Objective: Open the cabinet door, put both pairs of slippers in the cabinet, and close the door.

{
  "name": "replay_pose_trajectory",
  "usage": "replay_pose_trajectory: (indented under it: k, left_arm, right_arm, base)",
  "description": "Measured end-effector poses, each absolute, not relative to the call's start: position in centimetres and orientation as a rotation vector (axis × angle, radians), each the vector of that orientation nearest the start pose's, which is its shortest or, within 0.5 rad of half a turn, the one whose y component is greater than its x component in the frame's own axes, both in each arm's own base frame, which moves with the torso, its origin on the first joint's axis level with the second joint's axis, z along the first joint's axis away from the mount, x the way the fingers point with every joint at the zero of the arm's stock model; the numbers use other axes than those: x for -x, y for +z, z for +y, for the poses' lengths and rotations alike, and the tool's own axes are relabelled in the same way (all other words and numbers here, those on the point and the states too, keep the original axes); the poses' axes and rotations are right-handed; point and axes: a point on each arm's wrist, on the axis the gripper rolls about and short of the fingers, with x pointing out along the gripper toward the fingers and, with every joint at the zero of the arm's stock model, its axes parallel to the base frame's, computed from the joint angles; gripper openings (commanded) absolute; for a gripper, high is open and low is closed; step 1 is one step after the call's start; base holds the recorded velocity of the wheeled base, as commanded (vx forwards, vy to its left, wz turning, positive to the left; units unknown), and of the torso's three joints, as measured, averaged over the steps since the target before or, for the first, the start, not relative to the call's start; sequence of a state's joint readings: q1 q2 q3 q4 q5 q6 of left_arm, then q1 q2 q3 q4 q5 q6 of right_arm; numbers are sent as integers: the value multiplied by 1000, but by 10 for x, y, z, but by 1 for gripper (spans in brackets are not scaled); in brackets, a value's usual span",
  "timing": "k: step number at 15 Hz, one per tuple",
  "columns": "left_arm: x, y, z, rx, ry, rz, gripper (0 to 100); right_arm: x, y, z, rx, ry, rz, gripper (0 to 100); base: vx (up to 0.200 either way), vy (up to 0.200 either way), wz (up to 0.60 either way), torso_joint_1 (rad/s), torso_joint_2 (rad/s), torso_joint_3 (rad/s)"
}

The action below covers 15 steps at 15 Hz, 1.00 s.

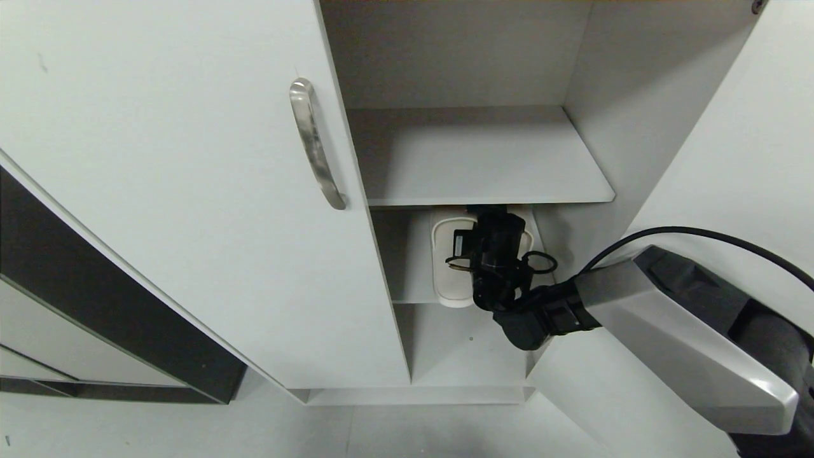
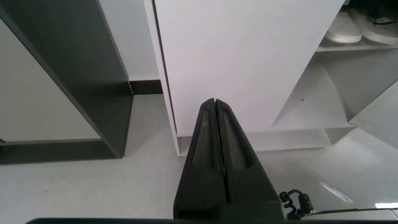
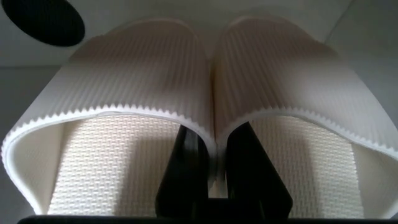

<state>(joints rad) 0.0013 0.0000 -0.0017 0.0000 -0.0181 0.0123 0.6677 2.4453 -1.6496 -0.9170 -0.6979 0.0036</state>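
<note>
A pair of white ribbed slippers (image 1: 447, 270) lies side by side on the cabinet's lower shelf, under the middle shelf (image 1: 477, 159). My right gripper (image 1: 488, 219) reaches in over them. In the right wrist view its fingers (image 3: 183, 165) sit one inside each slipper (image 3: 137, 68), and the right gripper (image 3: 214, 137) is shut on the two inner strap walls pressed together. The left gripper (image 2: 214, 106) hangs low outside the cabinet, shut and holding nothing, pointing at the closed door panel. The slippers (image 2: 351, 28) also show from there, on their shelf.
The cabinet's left door (image 1: 159, 159) with its metal handle (image 1: 315, 143) is closed. The right door (image 1: 750, 159) stands swung open beside my right arm. A dark open cabinet (image 2: 93, 81) stands further left. Pale floor (image 1: 407, 432) lies in front.
</note>
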Motion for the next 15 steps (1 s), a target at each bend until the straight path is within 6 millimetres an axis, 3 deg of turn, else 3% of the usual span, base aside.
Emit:
replay_pose_trajectory:
  k: [15]
  left_arm:
    - [23,76,0,-7,10,-1,0]
  right_arm:
    - [-417,110,299,-53,-40,-66,0]
  base:
    - [0,0,0,0,0,0]
